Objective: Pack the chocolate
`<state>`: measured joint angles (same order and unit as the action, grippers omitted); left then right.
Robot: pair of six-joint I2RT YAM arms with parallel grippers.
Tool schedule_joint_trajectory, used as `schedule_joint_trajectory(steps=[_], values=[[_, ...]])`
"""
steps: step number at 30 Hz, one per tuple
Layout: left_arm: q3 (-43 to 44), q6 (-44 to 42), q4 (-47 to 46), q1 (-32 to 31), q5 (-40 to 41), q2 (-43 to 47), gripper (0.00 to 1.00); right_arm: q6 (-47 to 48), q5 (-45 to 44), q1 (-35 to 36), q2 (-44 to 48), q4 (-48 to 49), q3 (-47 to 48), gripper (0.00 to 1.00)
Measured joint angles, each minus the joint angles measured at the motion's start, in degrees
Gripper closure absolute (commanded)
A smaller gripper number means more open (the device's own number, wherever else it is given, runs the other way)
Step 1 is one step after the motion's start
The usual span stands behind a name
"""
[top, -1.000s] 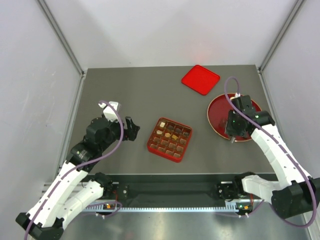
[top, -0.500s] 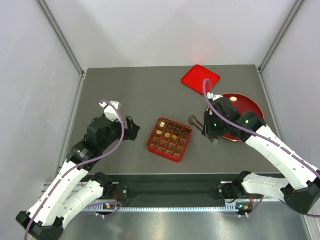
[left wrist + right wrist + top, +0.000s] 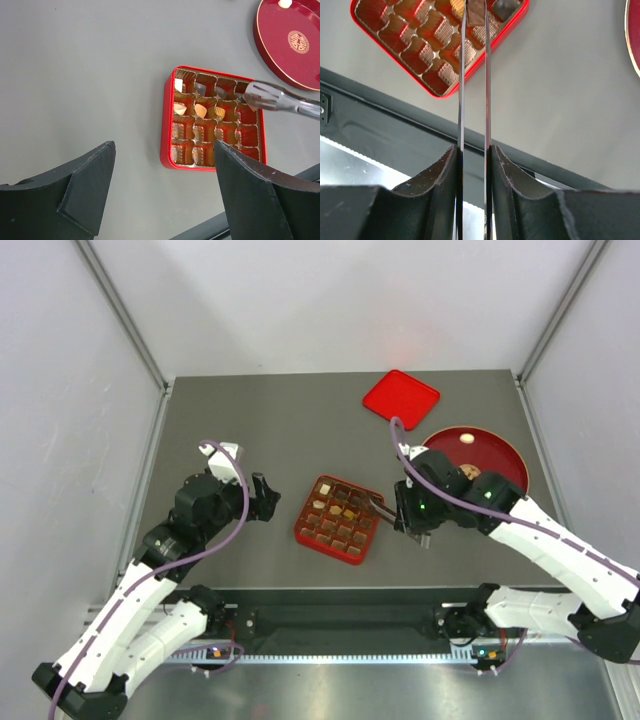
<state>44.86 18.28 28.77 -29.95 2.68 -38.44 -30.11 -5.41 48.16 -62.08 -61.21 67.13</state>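
The red gridded tray (image 3: 303,531) sits mid-table with several chocolate pieces (image 3: 201,110) in its far cells: cream, tan and dark. My right gripper (image 3: 408,515) is shut on metal tongs (image 3: 381,505), whose tips reach over the tray's right side. In the right wrist view the tongs (image 3: 461,100) pinch a dark brown piece (image 3: 476,12) above the tray (image 3: 440,93). My left gripper (image 3: 266,498) is open and empty, left of the tray. In its own view its jaws (image 3: 162,150) stand wide apart before the tray (image 3: 166,125).
A round red plate (image 3: 505,455) at the right holds a cream piece (image 3: 466,439). The flat red lid (image 3: 401,398) lies at the back. The table's near edge rail runs just below the tray.
My right arm has swung left from the round plate to the tray, carrying the tongs. The left arm has not moved.
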Motion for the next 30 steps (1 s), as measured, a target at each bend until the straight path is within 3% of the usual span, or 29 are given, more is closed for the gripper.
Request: schedule_joint_trajectory(steps=[12,20,30], values=[[0.0,0.0,0.0,0.0,0.0,-0.5,0.16,0.0,0.9,2.1,0.9,-1.7,-2.0,0.72],[0.0,0.0,0.0,0.0,0.0,-0.5,0.16,-0.3,-0.8,2.4,0.9,-2.3,-2.2,0.59],[0.0,0.0,0.0,0.0,0.0,-0.5,0.16,-1.0,-7.9,2.3,0.7,-4.0,5.1,0.61]])
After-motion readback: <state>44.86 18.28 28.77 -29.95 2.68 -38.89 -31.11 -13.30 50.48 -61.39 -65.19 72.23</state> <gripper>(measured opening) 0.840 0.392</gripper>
